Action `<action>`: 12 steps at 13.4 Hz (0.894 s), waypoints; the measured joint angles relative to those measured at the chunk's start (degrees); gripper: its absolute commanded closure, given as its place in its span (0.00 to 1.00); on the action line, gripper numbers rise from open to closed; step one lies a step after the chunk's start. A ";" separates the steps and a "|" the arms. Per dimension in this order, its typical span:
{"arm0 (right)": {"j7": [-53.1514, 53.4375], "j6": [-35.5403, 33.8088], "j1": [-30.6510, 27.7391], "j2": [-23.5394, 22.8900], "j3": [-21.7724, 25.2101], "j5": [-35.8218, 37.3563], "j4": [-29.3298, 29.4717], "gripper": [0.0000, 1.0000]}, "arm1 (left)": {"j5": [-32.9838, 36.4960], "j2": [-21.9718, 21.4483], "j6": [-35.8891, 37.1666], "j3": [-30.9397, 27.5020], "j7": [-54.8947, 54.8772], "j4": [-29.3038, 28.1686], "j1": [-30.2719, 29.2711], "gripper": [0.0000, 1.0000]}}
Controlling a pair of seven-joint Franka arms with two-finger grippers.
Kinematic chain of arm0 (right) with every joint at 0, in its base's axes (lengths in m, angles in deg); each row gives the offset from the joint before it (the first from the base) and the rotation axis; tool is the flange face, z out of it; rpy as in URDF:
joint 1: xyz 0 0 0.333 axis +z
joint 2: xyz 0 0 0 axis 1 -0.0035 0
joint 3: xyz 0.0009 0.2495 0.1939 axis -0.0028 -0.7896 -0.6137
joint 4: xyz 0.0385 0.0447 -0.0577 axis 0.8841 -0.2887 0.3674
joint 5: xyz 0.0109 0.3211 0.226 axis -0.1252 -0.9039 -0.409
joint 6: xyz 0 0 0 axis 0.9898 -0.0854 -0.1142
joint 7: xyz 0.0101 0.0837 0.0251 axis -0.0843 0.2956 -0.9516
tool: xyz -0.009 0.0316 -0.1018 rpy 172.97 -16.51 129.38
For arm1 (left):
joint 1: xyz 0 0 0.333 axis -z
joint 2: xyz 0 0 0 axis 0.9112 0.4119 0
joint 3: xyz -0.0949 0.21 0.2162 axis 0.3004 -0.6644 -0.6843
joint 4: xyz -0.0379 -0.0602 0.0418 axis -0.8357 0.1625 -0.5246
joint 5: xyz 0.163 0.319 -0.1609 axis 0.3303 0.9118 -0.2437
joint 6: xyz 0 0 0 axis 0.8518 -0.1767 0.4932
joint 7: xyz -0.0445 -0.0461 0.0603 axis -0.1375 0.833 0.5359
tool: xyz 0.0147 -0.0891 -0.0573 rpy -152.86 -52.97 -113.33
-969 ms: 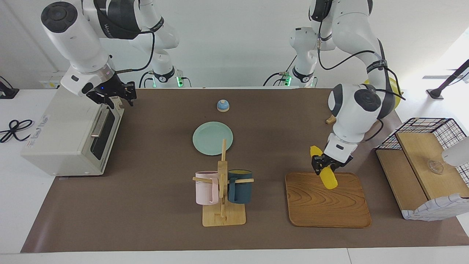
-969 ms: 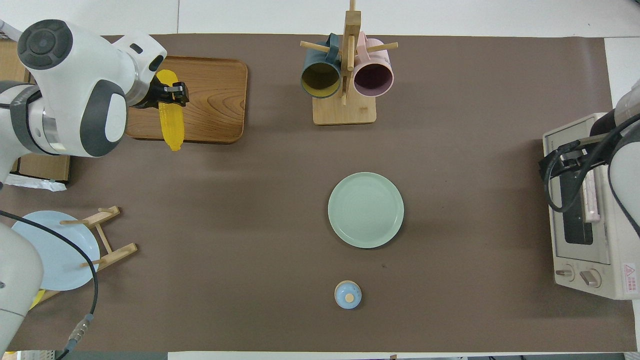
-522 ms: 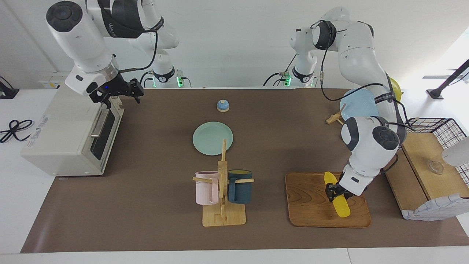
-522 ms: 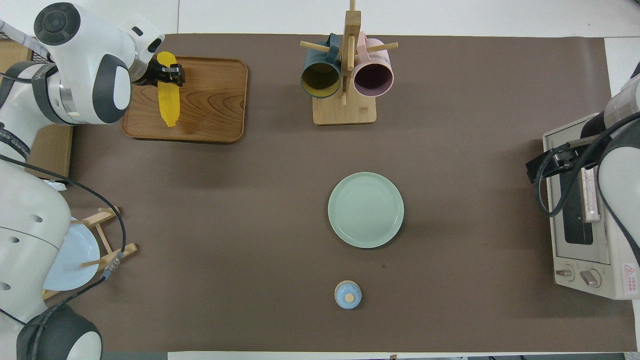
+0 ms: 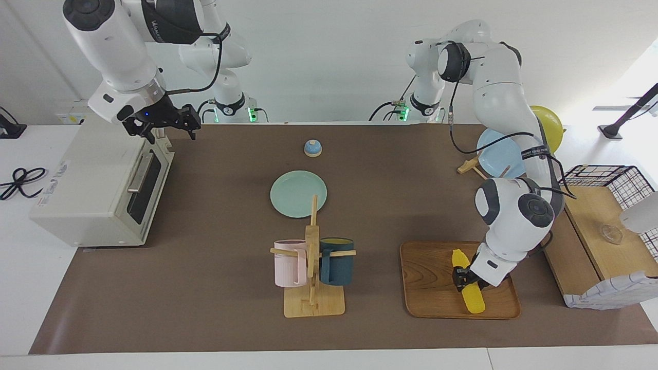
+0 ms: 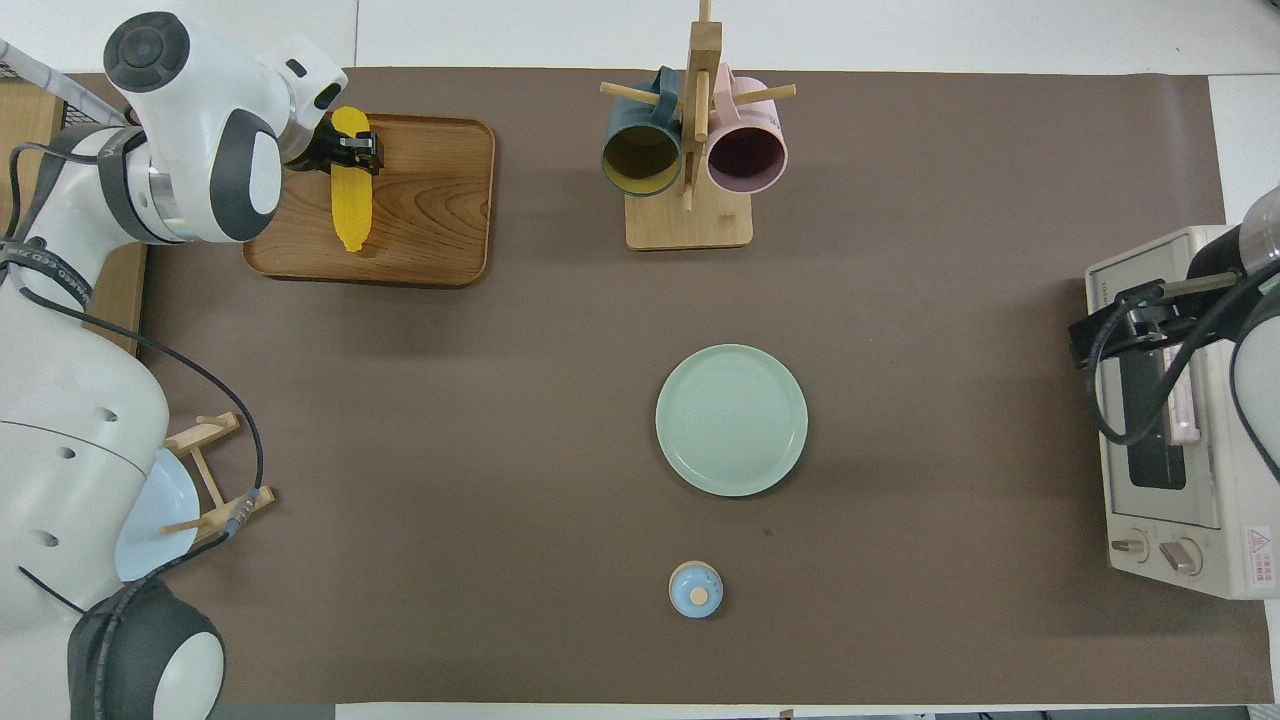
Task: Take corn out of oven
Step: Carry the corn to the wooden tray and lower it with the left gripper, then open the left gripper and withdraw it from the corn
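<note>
The yellow corn [image 5: 469,289] lies slanted low on the wooden tray [image 5: 432,288], at the left arm's end of the table. My left gripper [image 5: 461,275] is shut on the corn's upper part. From overhead the corn [image 6: 350,205] lies on the tray [image 6: 430,220] with the left gripper [image 6: 352,150] on its farther end. The cream-white oven [image 5: 97,190] stands at the right arm's end with its dark glass door closed. My right gripper [image 5: 164,123] hangs over the oven's top front corner. From overhead it [image 6: 1110,325] is over the oven [image 6: 1170,500] door's edge.
A wooden mug rack [image 5: 312,277] with a pink and a dark blue mug stands mid-table. A green plate [image 5: 298,193] and a small blue bell [image 5: 312,148] lie nearer the robots. A plate stand with a light blue plate [image 5: 496,154] and a wire-and-wood basket [image 5: 601,180] are at the left arm's end.
My left gripper carried the corn from over the tray's near edge out over the tray and lowered it. My right gripper rose a little from the oven door's top.
</note>
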 measured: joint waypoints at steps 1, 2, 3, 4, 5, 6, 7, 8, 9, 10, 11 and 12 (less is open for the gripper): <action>0.29 0.00 -0.07 0.25 0.06 0.00 -0.01 0.00 | 0.00 0.00 0.00 0.00 -0.11 0.00 0.03 0.00; 0.43 0.00 -0.15 0.33 0.20 0.00 -0.03 0.00 | 0.00 0.00 0.00 0.00 -0.13 0.06 0.05 0.00; 0.57 0.00 -0.41 0.35 0.37 0.00 -0.05 0.00 | 0.00 -0.06 0.00 -0.01 -0.13 0.40 0.02 0.00; 0.57 0.00 -0.81 0.35 0.44 0.00 -0.09 0.00 | 0.00 -0.44 0.07 -0.04 -0.13 0.94 -0.01 0.00; 0.57 0.00 -1.08 0.35 0.49 0.00 -0.10 0.00 | 0.00 -1.40 0.68 -0.11 -0.07 1.14 -0.04 0.00; 0.57 0.00 -1.20 0.35 0.51 0.00 -0.10 0.00 | 0.00 -2.86 2.24 -0.22 0.09 1.16 -0.10 0.00; 0.57 0.00 -1.19 0.35 0.51 0.00 -0.10 0.00 | 0.00 -4.74 4.54 -0.42 0.47 1.17 -0.26 0.00; 0.57 0.00 -1.14 0.35 0.49 0.00 -0.10 0.00 | 0.00 -6.93 7.53 -0.72 0.63 1.13 -0.69 0.00; 0.57 0.00 -1.12 0.35 0.47 0.00 -0.11 0.00 | 0.00 -9.48 11.21 -1.04 0.64 1.01 -1.29 0.00; 0.57 0.00 -1.12 0.35 0.47 0.00 -0.11 0.00 | 0.00 -12.27 14.99 -1.28 0.64 0.58 -1.83 0.00; 0.57 0.00 -1.13 0.35 0.47 0.00 -0.11 0.00 | 0.00 -15.20 18.66 -1.63 0.63 -0.04 -2.15 0.00; 0.57 0.00 -1.13 0.35 0.47 0.00 -0.11 0.00 | 0.00 -18.13 22.29 -1.93 0.63 -0.64 -2.23 0.00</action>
